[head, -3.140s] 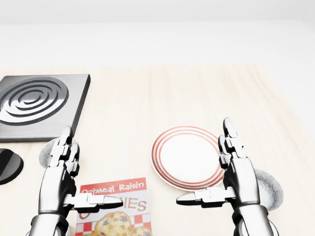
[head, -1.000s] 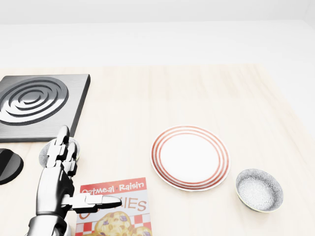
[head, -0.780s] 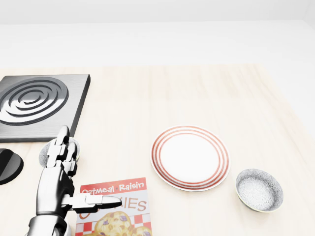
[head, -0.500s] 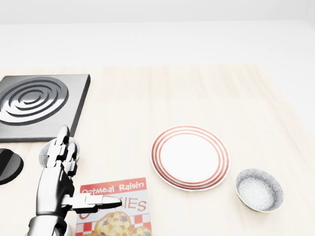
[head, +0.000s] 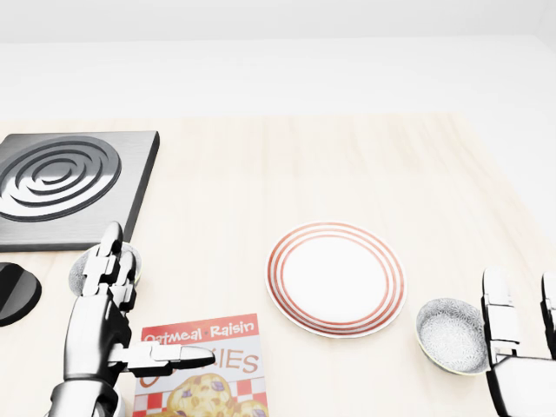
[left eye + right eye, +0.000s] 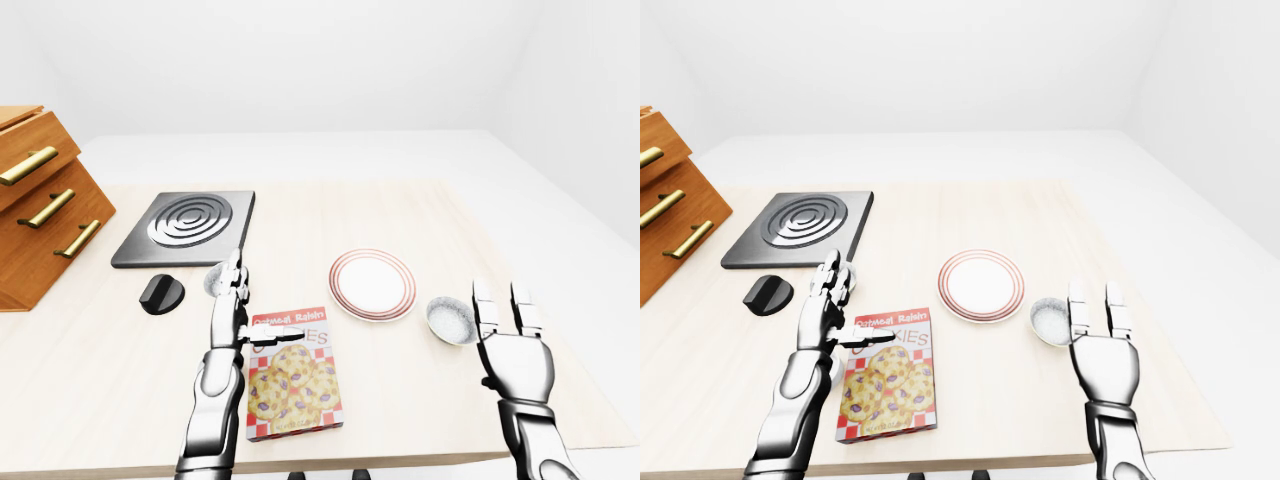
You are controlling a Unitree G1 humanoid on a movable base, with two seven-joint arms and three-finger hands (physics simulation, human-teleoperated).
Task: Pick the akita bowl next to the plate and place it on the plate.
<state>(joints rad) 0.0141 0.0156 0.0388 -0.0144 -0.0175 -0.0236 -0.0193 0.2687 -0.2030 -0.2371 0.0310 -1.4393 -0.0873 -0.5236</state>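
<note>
Just right of bowl beside plate: right hand, fingers spread wide, empty, likely lined up for grasp. Idle by cookie box: left hand, open too.

Your right hand comes in at the bottom right corner, fingers straight, spread apart and pointing up the view. The bowl sits upright on the table just left of it. The nearest finger overlaps the bowl's right rim, and you cannot tell whether they touch. The plate lies up and left of the bowl, close but apart.

Your left hand stands at the lower left, fingers extended upward, thumb pointing right over the top edge of the cookie box. A second bowl is half hidden behind those fingers. The burner lies at the upper left, and the knob is at the left edge.
</note>
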